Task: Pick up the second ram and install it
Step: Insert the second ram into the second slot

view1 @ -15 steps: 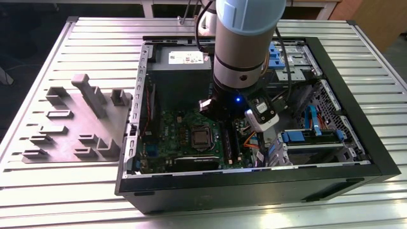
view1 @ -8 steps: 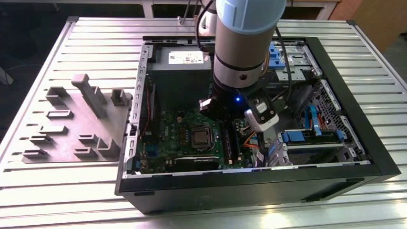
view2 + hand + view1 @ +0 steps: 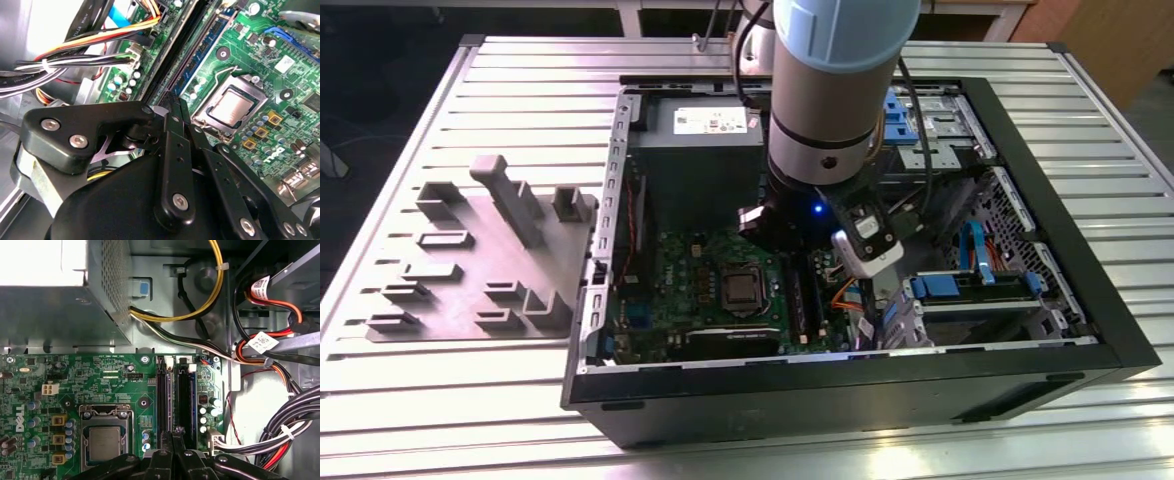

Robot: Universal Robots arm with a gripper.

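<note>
- Pincer [image 3: 175, 100] sat low inside the PC case, tips right at the ram sockets. Fingers drawn together w/ no gap seen. Couldn't tell if they nipped the board's thin edge or just bore on top of it.
- Second ram [image 3: 200, 57], as I judged it, was the blue-green strip running past the tips on both sides, on edge in its socket.
- Long axis ran straight along the socket, twd the grey PSU box [image 3: 45, 300]. One flat face looked to the CPU [image 3: 232, 105], the other to the cable bundle [image 3: 75, 65].
- Risk: contact was near the middle only, so a push could rock the board, leaving one end proud.
- Risk: a slightly skew board could jam or stress the socket, or the tips could slip onto the neighbouring socket.
</note>
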